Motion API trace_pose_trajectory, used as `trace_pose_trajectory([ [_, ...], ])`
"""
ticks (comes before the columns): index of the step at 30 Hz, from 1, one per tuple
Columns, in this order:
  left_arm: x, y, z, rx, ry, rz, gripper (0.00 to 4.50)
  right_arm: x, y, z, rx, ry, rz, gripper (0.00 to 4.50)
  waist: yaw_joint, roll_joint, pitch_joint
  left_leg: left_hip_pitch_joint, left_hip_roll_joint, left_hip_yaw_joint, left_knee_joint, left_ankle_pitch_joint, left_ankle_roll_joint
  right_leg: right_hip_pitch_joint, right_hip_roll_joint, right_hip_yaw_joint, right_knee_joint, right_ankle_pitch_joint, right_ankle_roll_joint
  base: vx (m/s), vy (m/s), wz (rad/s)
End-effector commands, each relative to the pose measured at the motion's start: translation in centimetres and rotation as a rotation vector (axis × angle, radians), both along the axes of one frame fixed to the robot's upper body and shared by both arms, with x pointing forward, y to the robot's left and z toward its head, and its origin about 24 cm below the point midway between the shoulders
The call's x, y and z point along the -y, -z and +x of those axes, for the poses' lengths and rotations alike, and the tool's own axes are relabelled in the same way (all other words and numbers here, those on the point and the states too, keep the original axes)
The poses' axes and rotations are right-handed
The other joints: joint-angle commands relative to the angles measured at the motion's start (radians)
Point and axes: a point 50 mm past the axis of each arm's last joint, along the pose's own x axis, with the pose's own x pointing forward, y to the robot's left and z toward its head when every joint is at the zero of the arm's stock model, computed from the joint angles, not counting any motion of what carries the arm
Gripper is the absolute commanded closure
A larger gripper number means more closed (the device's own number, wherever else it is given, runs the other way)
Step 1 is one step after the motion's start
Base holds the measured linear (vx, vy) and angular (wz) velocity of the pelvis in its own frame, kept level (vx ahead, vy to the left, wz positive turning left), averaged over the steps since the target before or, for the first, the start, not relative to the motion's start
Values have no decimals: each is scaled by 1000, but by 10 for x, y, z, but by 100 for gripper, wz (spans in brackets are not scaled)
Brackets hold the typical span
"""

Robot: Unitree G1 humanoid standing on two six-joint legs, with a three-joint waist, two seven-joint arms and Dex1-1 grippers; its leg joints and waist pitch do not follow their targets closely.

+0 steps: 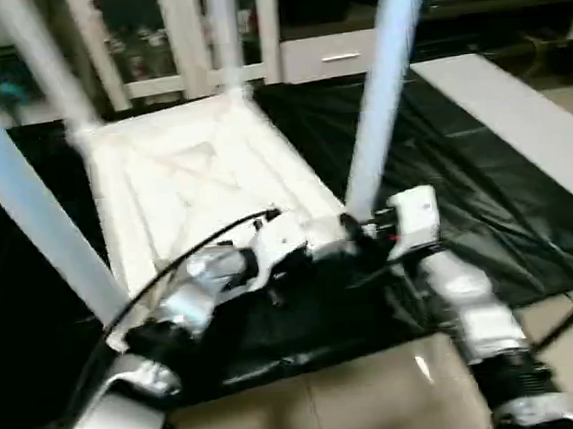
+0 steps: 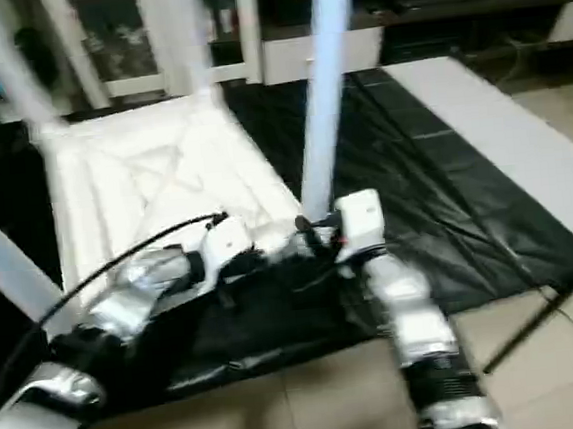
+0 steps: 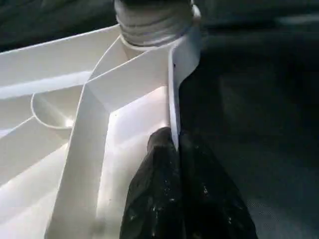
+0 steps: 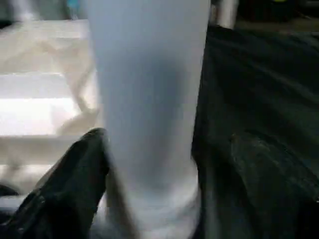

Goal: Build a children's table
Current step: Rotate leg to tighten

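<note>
The children's table lies upside down on a black sheet, its white ribbed top (image 1: 193, 172) facing up. Tapered white legs stand in the corner sockets: one at the near right (image 1: 381, 86), one at the near left (image 1: 24, 197), two at the far corners (image 1: 48, 65). My left gripper (image 3: 172, 142) is shut on the top's thin rim wall, just beside the near right leg's threaded base (image 3: 154, 20). My right gripper (image 4: 164, 144) straddles that leg (image 4: 149, 99) low down. Its fingers (image 4: 75, 174) stand open on either side, with a gap at the far one.
A white cabinet with glass doors (image 1: 170, 34) stands behind the table. The black sheet (image 1: 442, 161) spreads to the right, where a long white board (image 1: 519, 114) lies. Tiled floor (image 1: 333, 401) runs along the near edge. A black cable (image 1: 199, 247) arcs over my left forearm.
</note>
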Motion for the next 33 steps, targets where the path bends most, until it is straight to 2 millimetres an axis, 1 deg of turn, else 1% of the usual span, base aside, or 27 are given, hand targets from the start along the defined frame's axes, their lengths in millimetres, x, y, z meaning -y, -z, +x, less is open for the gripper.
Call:
trace_pose_trajectory([
  [1,3,15,-21,-109,162,2,450,9,-7,-5,10,-80,-12,11,10,-9,-53,10,23,11,-53,-163,100,38,-20,22,-54,-113,-239,67,-10,4],
  [2,0,17,-24,-131,194,18,450,12,-8,-9,9,-144,-34,4,12,-7,-53,9,22,13,-50,-144,107,40,-16,22,-48,-75,-247,105,-4,5],
  [3,-3,17,-27,-148,216,31,450,15,-9,-14,4,-211,-56,4,21,-5,-55,11,24,16,-46,-102,118,42,-14,21,-39,0,-259,74,3,3],
  [4,-6,18,-30,-175,254,43,450,17,-9,-24,-25,-344,-77,4,24,-3,-55,8,23,17,-44,-91,124,46,-11,19,-33,44,-267,62,34,0],
  [6,-10,18,-35,-218,289,48,450,18,-9,-35,-63,-470,-82,4,28,-6,-54,13,26,18,-44,-103,128,48,-11,19,-33,48,-268,23,26,-1],
  [7,-12,18,-39,-257,324,48,450,20,-9,-41,-86,-535,-85,4,27,-10,-55,9,24,21,-41,-95,136,51,-16,21,-29,64,-278,0,0,0],
  [8,-13,17,-42,-284,348,47,450,21,-9,-45,-100,-571,-86,4,26,-9,-54,8,25,20,-42,-101,136,52,-17,20,-29,50,-279,0,0,0],
  [9,-13,17,-42,-284,348,47,450,21,-9,-45,-100,-571,-86,4,26,-9,-52,11,26,23,-42,-115,132,49,-18,21,-34,18,-278,0,0,0],
  [10,-18,17,-48,-343,396,63,450,22,-9,-51,-133,-649,-84,4,24,-12,-51,12,28,25,-45,-141,123,48,-20,21,-36,-21,-280,0,0,0],
  [11,-19,17,-49,-354,404,66,450,22,-10,-53,-143,-667,-80,4,27,-10,-51,13,29,24,-46,-149,118,50,-18,20,-36,-37,-277,0,0,0],
  [12,-20,16,-50,-372,417,71,450,21,-10,-56,-162,-701,-71,4,28,-10,-50,14,31,24,-46,-153,118,49,-20,21,-38,-51,-275,0,0,0],
  [13,-22,16,-51,-383,423,80,450,21,-12,-58,-170,-737,-77,4,31,-9,-46,15,33,27,-49,-175,104,46,-20,22,-41,-90,-269,0,0,0],
  [14,-23,15,-51,-383,423,85,450,20,-12,-58,-169,-744,-86,4,32,-11,-46,15,33,26,-49,-182,99,45,-20,22,-42,-103,-266,0,0,0],
  [15,-23,15,-51,-383,423,86,450,20,-12,-58,-167,-746,-97,4,32,-10,-45,15,33,26,-51,-194,89,42,-22,23,-45,-132,-257,0,0,0],
  [16,-23,15,-51,-383,423,86,450,20,-12,-58,-167,-746,-97,4,31,-10,-44,13,33,25,-51,-201,81,42,-23,24,-46,-148,-252,0,0,0],
  [18,-22,14,-51,-381,422,86,450,19,-12,-57,-174,-756,-103,4,24,-15,-43,11,30,22,-55,-228,56,42,-24,25,-50,-196,-232,0,0,0],
  [19,-22,13,-51,-378,420,85,450,19,-11,-58,-179,-766,-107,4,22,-14,-44,12,30,21,-55,-231,52,42,-24,25,-50,-198,-229,0,0,0],
  [20,-21,13,-51,-378,419,84,450,19,-11,-59,-189,-781,-110,20,21,-13,-44,12,30,20,-55,-230,51,41,-24,26,-51,-196,-228,0,0,0],
  [21,-21,12,-51,-371,414,84,450,19,-10,-61,-201,-802,-122,31,20,-15,-45,12,29,20,-54,-221,53,42,-22,26,-49,-178,-229,0,0,0],
  [23,-21,12,-51,-371,410,85,450,20,-9,-63,-218,-824,-131,31,20,-16,-47,12,28,21,-50,-201,62,44,-21,25,-45,-141,-237,0,0,0],
  [25,-22,12,-51,-369,407,93,450,22,-7,-66,-242,-852,-151,61,22,-16,-49,12,27,23,-45,-166,83,45,-22,25,-41,-94,-250,0,0,0],
  [26,-22,12,-51,-369,407,93,450,22,-7,-66,-242,-852,-151,61,22,-16,-50,12,27,23,-44,-158,87,45,-21,25,-39,-84,-254,0,0,0],
  [27,-22,12,-50,-368,406,94,450,23,-6,-68,-251,-862,-166,73,23,-16,-50,10,27,24,-43,-149,93,46,-21,24,-38,-74,-259,0,0,0],
  [28,-22,12,-50,-368,405,95,450,24,-5,-68,-258,-869,-176,80,23,-15,-49,11,28,24,-43,-151,95,46,-21,23,-39,-79,-261,0,0,0],
  [29,-22,12,-50,-365,402,97,450,25,-4,-69,-263,-872,-183,100,23,-17,-49,11,28,24,-43,-152,95,46,-20,23,-38,-83,-262,0,0,0],
  [30,-22,12,-50,-363,401,97,450,26,-4,-69,-263,-871,-183,100,23,-16,-49,11,28,23,-43,-153,95,47,-21,23,-38,-87,-262,0,0,0],
  [33,-22,11,-50,-362,397,97,450,26,-4,-68,-262,-866,-181,121,23,-18,-49,11,28,23,-43,-164,93,46,-21,23,-39,-104,-261,0,0,0],
])
